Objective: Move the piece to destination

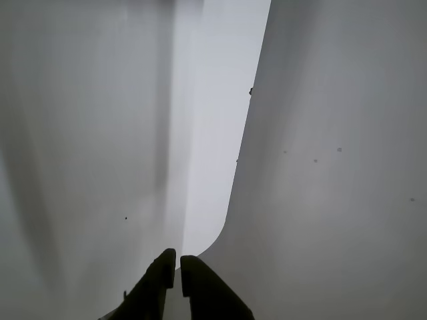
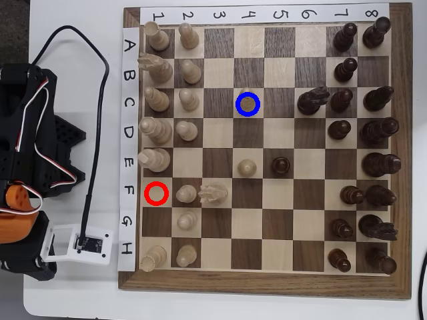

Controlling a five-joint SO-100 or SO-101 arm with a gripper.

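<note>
The piece point(image 2: 248, 104) stands upright inside the destination's point(image 2: 260, 92) blue ring while the gripper point(image 1: 178, 264), away over bare white surface, is pressed nearly together and empty; light, stiff, smooth wood, probably tippy, best pinched around its slim stem
</note>
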